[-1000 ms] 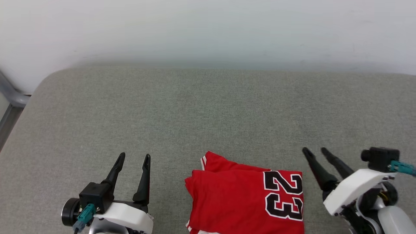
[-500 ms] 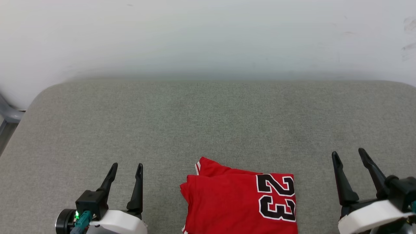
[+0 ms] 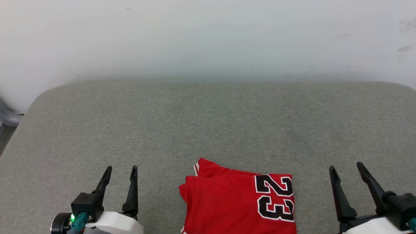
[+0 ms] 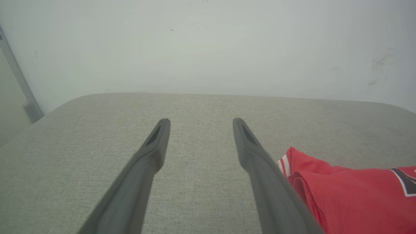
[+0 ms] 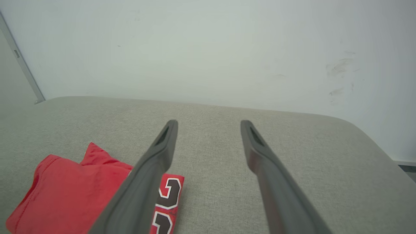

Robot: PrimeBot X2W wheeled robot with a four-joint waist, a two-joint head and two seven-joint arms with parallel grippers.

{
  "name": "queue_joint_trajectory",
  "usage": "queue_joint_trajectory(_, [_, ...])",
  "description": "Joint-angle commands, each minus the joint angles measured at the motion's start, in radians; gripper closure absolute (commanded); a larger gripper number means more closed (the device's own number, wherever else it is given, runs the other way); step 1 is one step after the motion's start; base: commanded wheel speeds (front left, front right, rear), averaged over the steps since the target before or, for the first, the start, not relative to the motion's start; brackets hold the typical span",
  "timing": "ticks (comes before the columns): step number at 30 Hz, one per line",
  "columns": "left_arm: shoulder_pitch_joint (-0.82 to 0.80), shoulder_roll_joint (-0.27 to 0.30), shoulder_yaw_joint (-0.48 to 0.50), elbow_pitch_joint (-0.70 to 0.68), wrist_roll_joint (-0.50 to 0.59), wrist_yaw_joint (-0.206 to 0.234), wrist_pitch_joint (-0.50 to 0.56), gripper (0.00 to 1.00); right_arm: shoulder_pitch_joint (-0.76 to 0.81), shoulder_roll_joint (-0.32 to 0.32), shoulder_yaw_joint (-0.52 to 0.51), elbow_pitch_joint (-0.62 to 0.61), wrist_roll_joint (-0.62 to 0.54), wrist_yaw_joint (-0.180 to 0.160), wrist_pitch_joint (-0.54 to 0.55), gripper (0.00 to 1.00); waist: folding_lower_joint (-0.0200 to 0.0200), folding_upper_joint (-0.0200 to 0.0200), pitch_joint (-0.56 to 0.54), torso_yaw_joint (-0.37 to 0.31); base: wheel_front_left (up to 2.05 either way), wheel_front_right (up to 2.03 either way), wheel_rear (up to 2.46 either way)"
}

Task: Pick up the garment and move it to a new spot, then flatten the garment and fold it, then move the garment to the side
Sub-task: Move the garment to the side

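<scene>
Grey fabric-covered table (image 3: 208, 130) by a white wall (image 3: 208, 35) has the folded red jersey-style garment (image 3: 227, 204) lying between the left gripper (image 3: 120, 169) and right gripper (image 3: 346, 167), both spread wide, holding nothing.

Open grey padded surface (image 3: 208, 123), one obstacle.
Folded garment (image 3: 227, 204) lies at near edge, centre; bare fabric left, right and beyond it, up to the white wall (image 3: 208, 39).

Head camera looks down; wrist cameras face wall (image 4: 208, 48), sharing garment (image 3: 227, 204).
</scene>
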Motion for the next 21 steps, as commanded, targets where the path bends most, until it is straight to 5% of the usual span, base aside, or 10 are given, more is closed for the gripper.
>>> queue_joint_trajectory(1, [0.009,-0.001,0.001,-0.003,0.006,0.004,-0.002,0.00,0.011,0.005,-0.002,-0.008,0.002,-0.001,0.003,0.00,0.0001,-0.0001,0.000,0.001,0.00,0.00,0.00])
queue_joint_trajectory(9, [-0.010,-0.009,0.000,-0.012,0.006,0.004,-0.002,0.00,0.025,0.017,-0.053,0.008,0.054,-0.001,0.072,0.00,0.0001,-0.0001,0.010,0.014,0.00,0.00,0.00])
queue_joint_trajectory(16, [-0.051,-0.020,0.000,-0.041,0.006,-0.004,-0.002,0.00,0.010,0.002,-0.176,0.112,0.231,-0.001,0.271,0.00,0.0001,-0.0001,0.057,0.059,0.00,0.00,0.00])
queue_joint_trajectory(21, [-0.077,-0.029,-0.003,-0.068,0.010,-0.011,-0.002,0.00,-0.019,-0.041,-0.144,0.169,0.343,-0.001,0.417,0.00,0.0001,-0.0001,0.098,0.099,0.00,0.00,0.00])
